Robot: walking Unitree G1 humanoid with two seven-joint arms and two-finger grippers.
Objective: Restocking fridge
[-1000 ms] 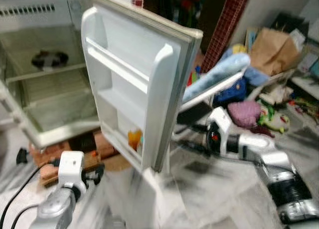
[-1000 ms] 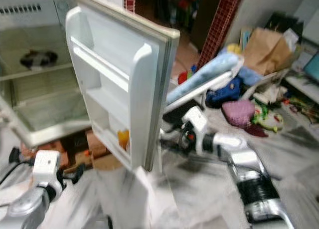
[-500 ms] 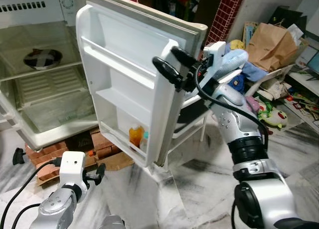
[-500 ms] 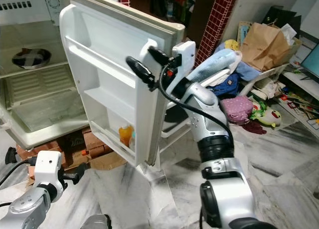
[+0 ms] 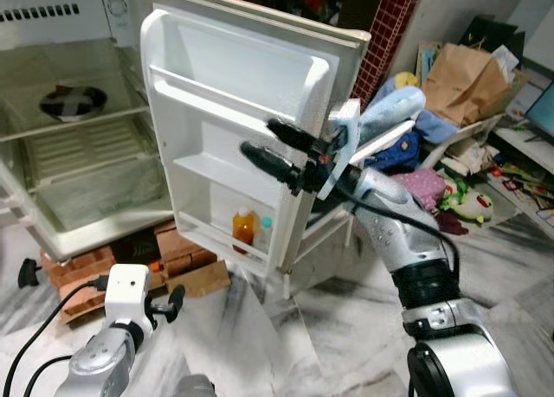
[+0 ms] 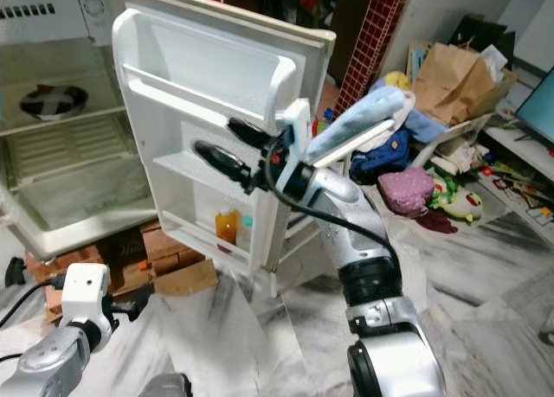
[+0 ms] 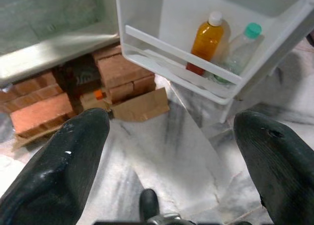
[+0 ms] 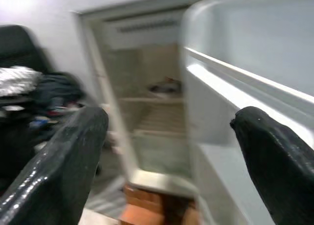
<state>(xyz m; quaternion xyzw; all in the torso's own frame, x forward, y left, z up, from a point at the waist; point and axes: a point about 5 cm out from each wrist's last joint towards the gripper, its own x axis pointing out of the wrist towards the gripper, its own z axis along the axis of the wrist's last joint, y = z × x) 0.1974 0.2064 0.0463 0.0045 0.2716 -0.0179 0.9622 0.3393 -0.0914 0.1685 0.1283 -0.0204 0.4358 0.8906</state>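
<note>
The fridge (image 5: 78, 120) stands open before me on bricks (image 5: 78, 272), its door (image 5: 234, 129) swung wide toward me; an orange bottle (image 5: 243, 227) and a clear bottle (image 5: 264, 233) sit in the lowest door shelf. My right claw (image 5: 273, 146) reaches in front of the door's inner side, fingers spread and empty. My left claw (image 7: 169, 151) hangs low over the marble floor (image 7: 167, 156), fingers apart, holding nothing, pointed at the floor by the bricks. Along my right wrist, blurred, I see the door's shelf rail (image 8: 245, 83) and the fridge's shelves beyond.
</note>
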